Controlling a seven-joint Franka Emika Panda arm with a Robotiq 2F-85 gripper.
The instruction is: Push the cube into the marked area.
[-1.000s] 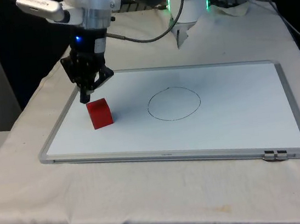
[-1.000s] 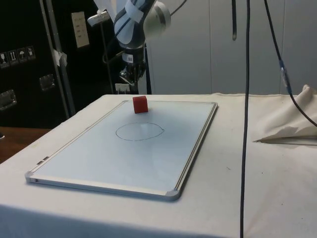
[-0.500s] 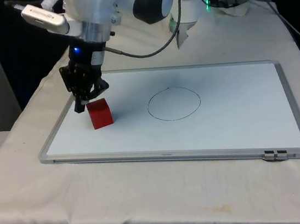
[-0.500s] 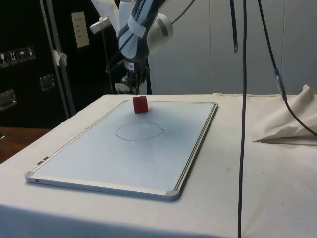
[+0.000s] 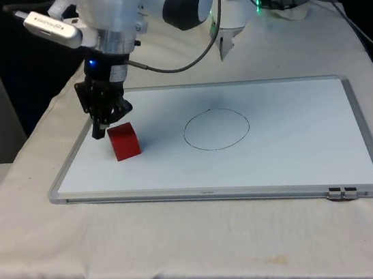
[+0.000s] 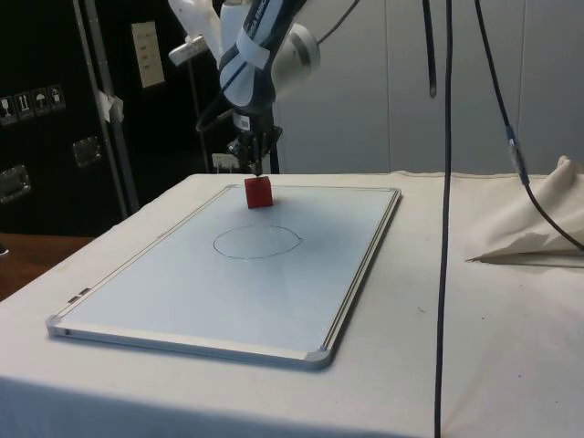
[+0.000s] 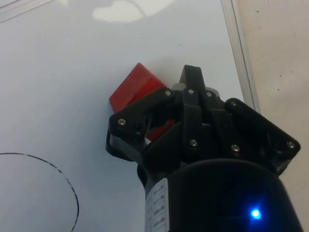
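- A red cube (image 5: 124,141) sits on a whiteboard (image 5: 299,159) that lies flat on the white cloth (image 5: 187,249). It is toward the front view's left end of the board, inside the metal frame.
- A thin circle (image 5: 216,129) is drawn near the middle of the board. The cube is well outside it, on the front view's left of the ring, with bare board between the two.
- Nothing lies inside the circle; the board holds only the cube.
- The black gripper (image 5: 99,131) is down low, just beside the cube on the side away from the circle, its tip close to the board surface.
- In the wrist view the fingers (image 7: 190,92) are pressed together with no gap, and the cube (image 7: 135,92) lies just past them.
- The tip seems to touch the cube's edge, though contact is hard to confirm.
- In the side view the gripper (image 6: 254,169) stands right behind the cube (image 6: 258,192).
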